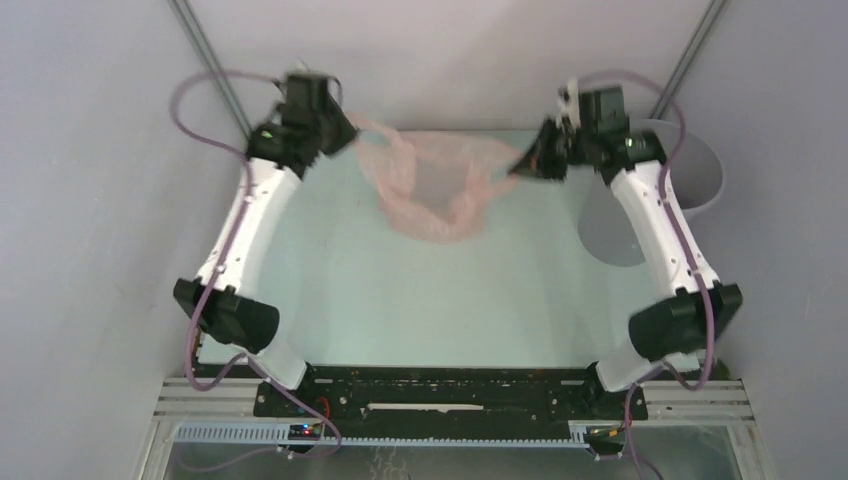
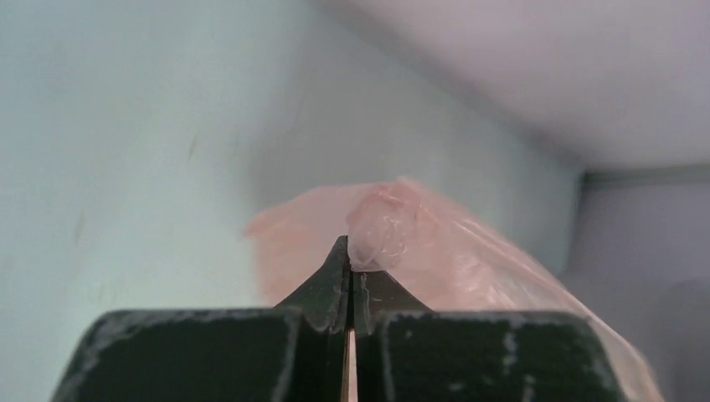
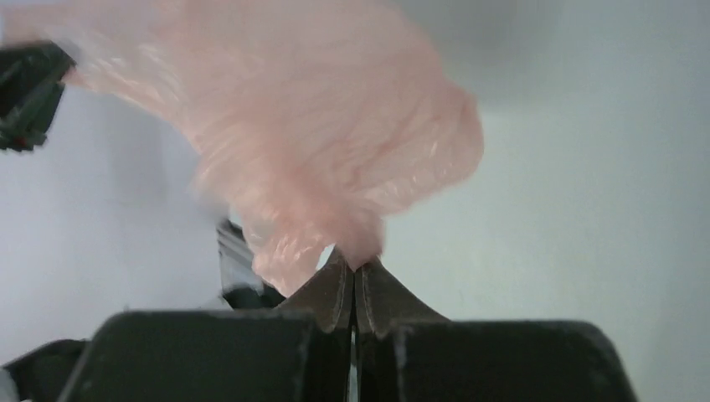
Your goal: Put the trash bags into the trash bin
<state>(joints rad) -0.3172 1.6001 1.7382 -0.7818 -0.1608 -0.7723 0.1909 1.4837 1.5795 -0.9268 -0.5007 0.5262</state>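
Overhead, the trash bag (image 1: 432, 190) hangs stretched between the two arms above the far half of the desk (image 1: 420, 300). It is a thin, see-through pale-pink film, wrinkled all over. Its upper edge is pulled into a nearly straight line from one arm to the other. Below that line the slack film droops in a rounded, crumpled loop toward the middle of the desk, and the pale green surface shows through it.

The left fingers (image 1: 340, 135) are pressed fully together on the bag's left end. In the left wrist view those fingers (image 2: 331, 289) meet tip to tip, with a small glossy knot of the bag (image 2: 381, 226) bunched just above them. The rest of the film runs off to the right as a taut pink sheet.

The right fingers (image 1: 525, 163) are likewise clamped tight on the opposite end. In the right wrist view these fingers (image 3: 331, 293) pinch a gathered point of the bag (image 3: 335, 126), which billows above them in soft blurred folds.

The trash bin (image 1: 700, 170), plain light grey and smooth-walled, sits at the right edge of the desk, partly hidden behind the right arm. It is near the right fingers and apart from the bag. Whether it stands upright or lies tilted cannot be told.
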